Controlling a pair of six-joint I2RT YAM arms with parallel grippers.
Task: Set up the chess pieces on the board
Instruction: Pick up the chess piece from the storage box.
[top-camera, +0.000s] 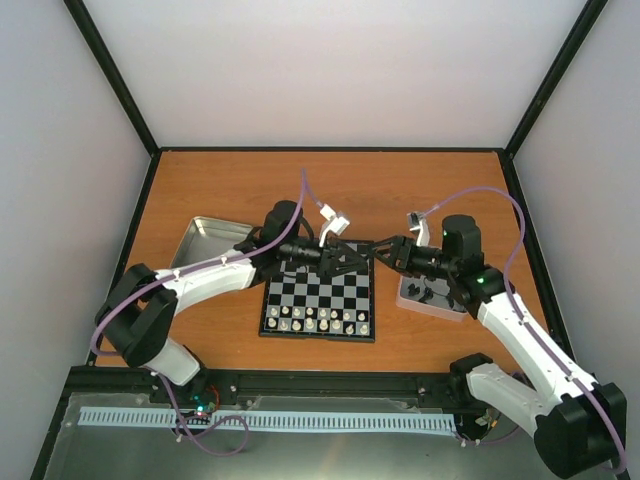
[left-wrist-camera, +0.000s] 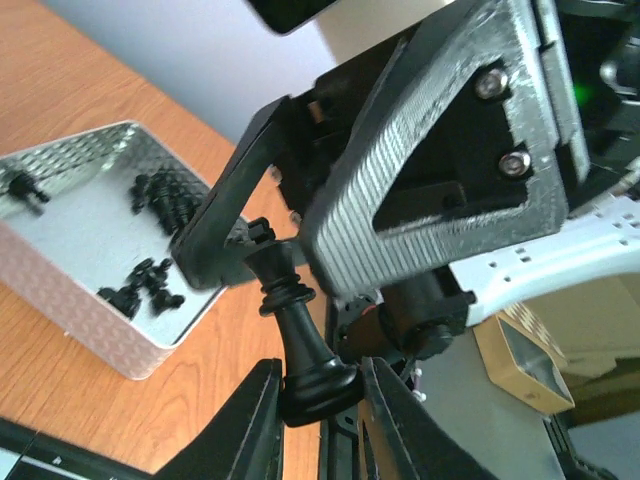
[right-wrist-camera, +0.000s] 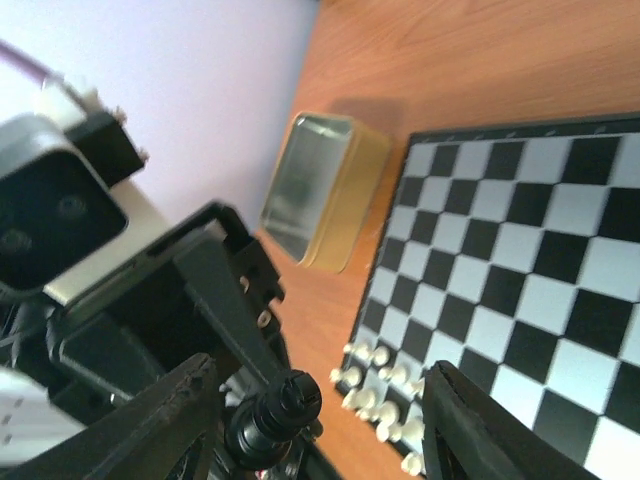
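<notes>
My left gripper (left-wrist-camera: 320, 380) is shut on the base of a black chess piece (left-wrist-camera: 293, 320) and holds it in the air over the far edge of the board (top-camera: 318, 298). My right gripper (right-wrist-camera: 320, 395) is open, its fingers (right-wrist-camera: 165, 425) wide on either side of that piece's head (right-wrist-camera: 280, 415). In the top view the left gripper (top-camera: 350, 258) and the right gripper (top-camera: 384, 250) meet tip to tip. Whitish pieces (top-camera: 318, 320) fill the board's two near rows; they also show in the right wrist view (right-wrist-camera: 385, 390). The other squares (right-wrist-camera: 520, 230) are bare.
A metal tray (top-camera: 208, 238) lies left of the board, and it looks empty in the right wrist view (right-wrist-camera: 322, 190). A second tray (top-camera: 436, 305) right of the board holds several black pieces (left-wrist-camera: 160, 200). The walled enclosure surrounds the wooden table (top-camera: 400, 190).
</notes>
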